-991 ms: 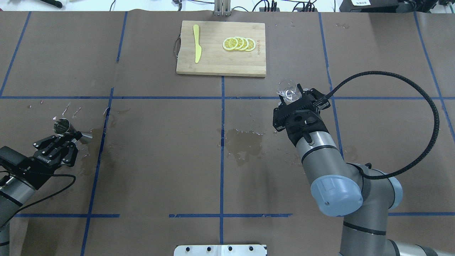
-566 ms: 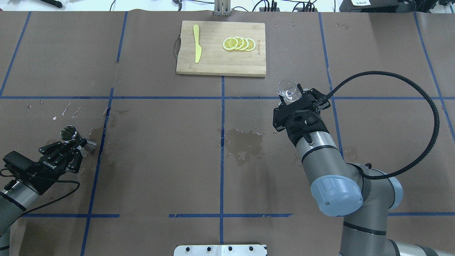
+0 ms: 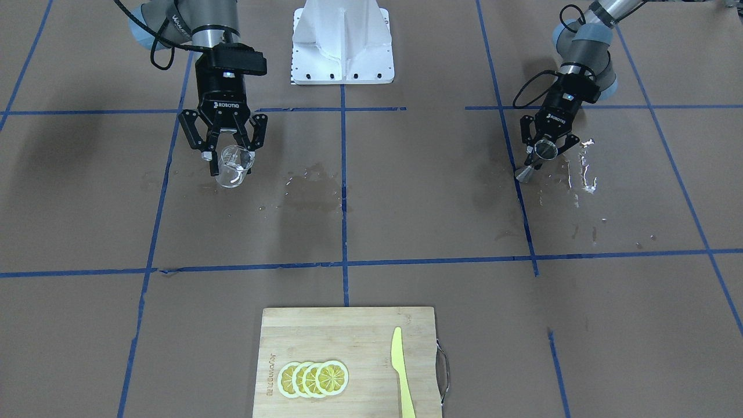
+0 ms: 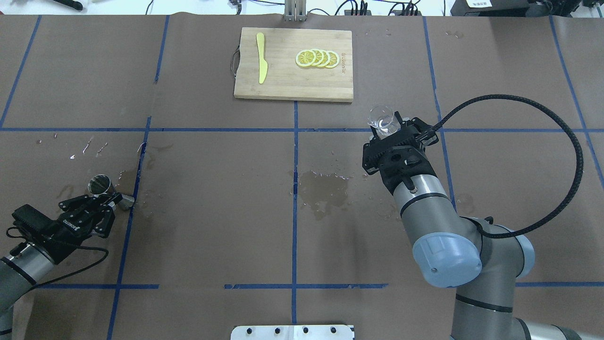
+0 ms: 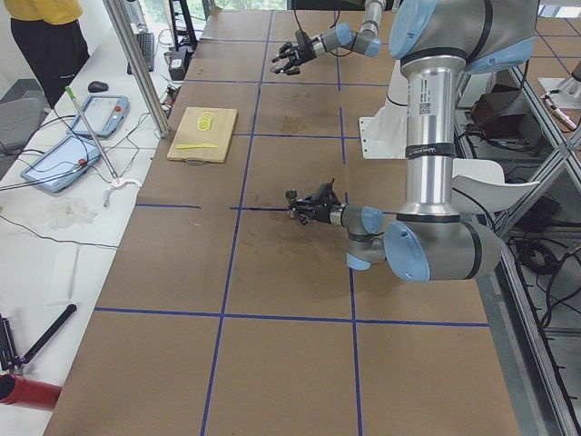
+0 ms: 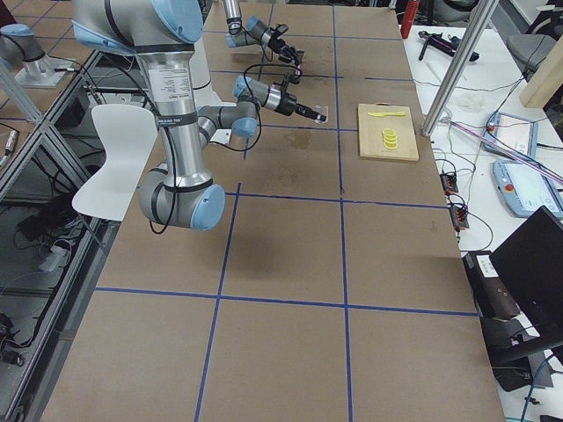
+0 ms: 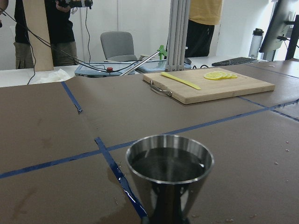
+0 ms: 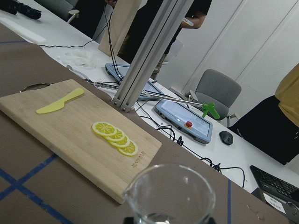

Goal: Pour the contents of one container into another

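Front-facing view: the right gripper (image 3: 230, 155) has its fingers closed on the glass beaker (image 3: 234, 166), mouth towards the camera, above the worktop (image 3: 406, 220). Well apart, the left gripper (image 3: 544, 152) clamps the steel jigger (image 3: 537, 157) at its waist. It is upright, with the lower cone by a blue tape line (image 3: 525, 220), and whether it touches the surface cannot be told.

Overhead: the steel jigger (image 4: 104, 189) sits at the left side in the left gripper (image 4: 103, 200). The glass beaker (image 4: 381, 120) is right of centre in the right gripper (image 4: 394, 130), with a wet patch (image 4: 325, 189) between the two arms. The cutting board (image 4: 293, 63) lies at the far edge, carrying lemon slices (image 4: 317, 58) and a yellow knife (image 4: 261, 56).

Left wrist: the steel jigger (image 7: 169, 175) fills the foreground, with liquid in its upper cup.

Right wrist: the glass beaker (image 8: 170, 196) shows its rim and pouring lip, and its contents are hard to judge.
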Tool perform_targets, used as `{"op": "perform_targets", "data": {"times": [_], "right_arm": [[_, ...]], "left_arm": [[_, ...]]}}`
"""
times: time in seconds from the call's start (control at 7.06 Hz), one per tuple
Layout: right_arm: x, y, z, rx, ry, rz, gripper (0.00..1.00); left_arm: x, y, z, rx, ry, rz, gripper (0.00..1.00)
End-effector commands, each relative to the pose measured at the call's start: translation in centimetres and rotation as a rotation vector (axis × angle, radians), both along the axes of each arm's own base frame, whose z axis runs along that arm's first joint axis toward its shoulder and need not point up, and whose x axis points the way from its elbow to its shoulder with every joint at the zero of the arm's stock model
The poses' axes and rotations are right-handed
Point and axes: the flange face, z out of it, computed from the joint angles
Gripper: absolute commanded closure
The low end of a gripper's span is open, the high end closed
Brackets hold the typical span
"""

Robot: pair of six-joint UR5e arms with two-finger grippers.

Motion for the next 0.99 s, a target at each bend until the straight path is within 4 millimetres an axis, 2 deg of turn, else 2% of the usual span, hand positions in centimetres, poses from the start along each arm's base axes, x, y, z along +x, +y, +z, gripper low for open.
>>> {"op": "perform_targets", "data": {"times": [0.0, 0.85], "right_arm": [[0.0, 0.0, 0.0, 0.0, 0.0, 0.0, 1.0], [-0.02, 0.0, -0.08, 0.001, -0.001, 0.0, 1.0]], "left_arm": [[-0.03, 0.19, 0.15, 0.002, -0.003, 0.023, 1.0], [-0.42, 0.26, 0.36, 0.008, -0.011, 0.021, 1.0]]}}
